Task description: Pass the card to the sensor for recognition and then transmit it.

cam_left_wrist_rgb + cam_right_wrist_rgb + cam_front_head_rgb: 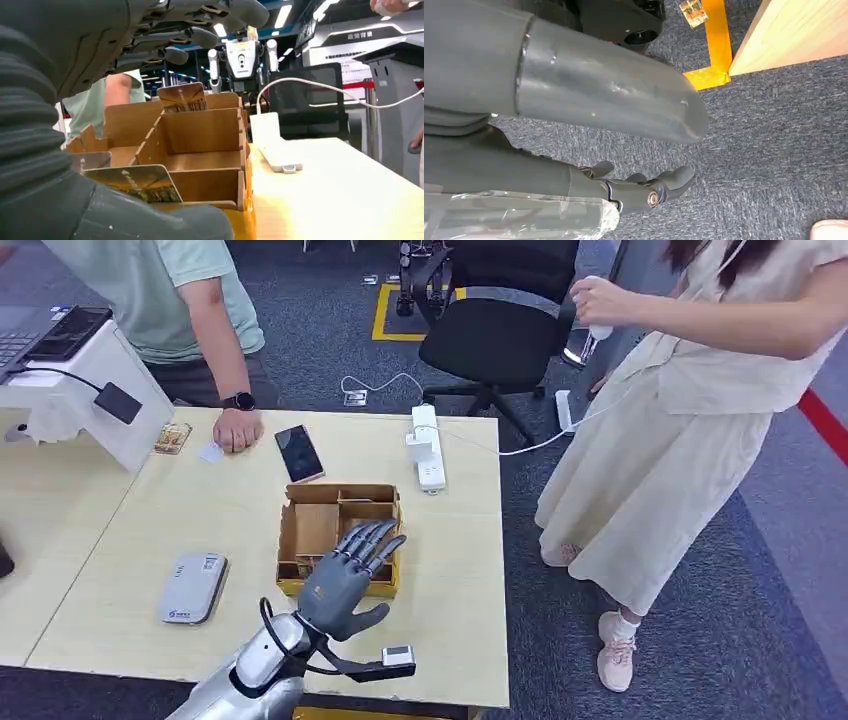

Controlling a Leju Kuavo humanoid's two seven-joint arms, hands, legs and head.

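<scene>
Cardboard box (340, 502) on your table (460, 570) holds the card (135, 182), leaning in a near compartment. Your left hand (345, 575) hovers over it, released, fingers spread. Your right hand (624, 150) hangs over carpet, fingers loose, grasping nothing.

Light wood table (240, 510), w/ white stand (95, 390) on far left corner. On tabletop: brown cardboard divider box (338, 537) approx centre; grey flat device (193, 587) on near left; black phone (298, 452) face up near far edge; white power strip (428, 447) at far right, white cable attached. Small card (172, 438) and white tag (210, 452) just beside a person's hand (238, 428) resting on far edge. Grey carpet floor (700, 640) below.
</scene>
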